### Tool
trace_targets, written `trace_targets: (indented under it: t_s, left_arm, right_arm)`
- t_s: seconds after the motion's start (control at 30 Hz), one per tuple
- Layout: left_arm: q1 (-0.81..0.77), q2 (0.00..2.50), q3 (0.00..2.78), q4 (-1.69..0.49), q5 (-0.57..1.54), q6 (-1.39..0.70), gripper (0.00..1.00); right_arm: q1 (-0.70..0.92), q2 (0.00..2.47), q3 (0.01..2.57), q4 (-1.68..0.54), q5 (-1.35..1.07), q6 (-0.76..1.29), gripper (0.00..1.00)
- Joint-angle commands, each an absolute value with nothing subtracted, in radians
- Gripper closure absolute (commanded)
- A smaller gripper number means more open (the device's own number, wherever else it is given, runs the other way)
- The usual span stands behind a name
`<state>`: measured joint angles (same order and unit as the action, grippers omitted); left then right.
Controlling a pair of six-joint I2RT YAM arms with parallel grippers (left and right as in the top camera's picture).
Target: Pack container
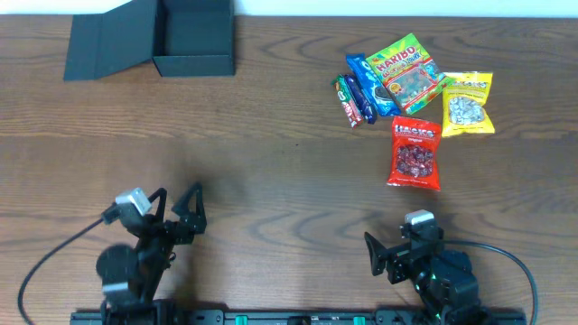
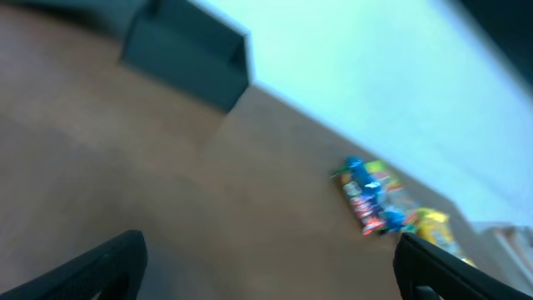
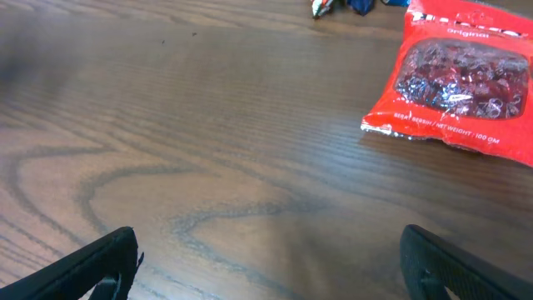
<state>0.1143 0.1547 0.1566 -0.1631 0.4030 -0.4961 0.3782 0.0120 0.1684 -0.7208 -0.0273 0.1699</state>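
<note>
The wooden table [image 1: 271, 153] carries the open container [image 1: 194, 65] and clustered snack bags [image 1: 406, 74].

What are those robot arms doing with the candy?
Nothing yet. Both arms sit at the near table edge, the left claw and right claw open and empty. Snacks like the Haribo bag and red candy bag lie untouched on the right. The dark box sits open at the far left.

This looks like a robotics lab bench, not anyone's home. A wood-grain table [image 1: 271, 171] stands against a plain white wall [image 1: 406, 7]. A left arm [image 1: 135, 262] and a right arm [image 1: 442, 275] are fixed to a rail [image 1: 298, 319] along its near edge, cables [image 1: 41, 262] loop loose, and snack bags [image 1: 415, 90] lie out like test props.
</note>
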Motion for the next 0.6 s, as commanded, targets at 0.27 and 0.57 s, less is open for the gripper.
trace_targets:
  t_s: [0.27,0.57]
  left_arm:
    - [0.117,1.032,0.706,-0.156,0.296,-0.218,0.04]
    - [0.112,1.622,1.262,-0.154,0.366,-0.030,0.05]
  right_arm:
    - [0.387,0.005,0.159,-0.722,-0.023,0.152,0.01]
    - [0.387,0.005,0.159,-0.722,-0.023,0.152,0.01]
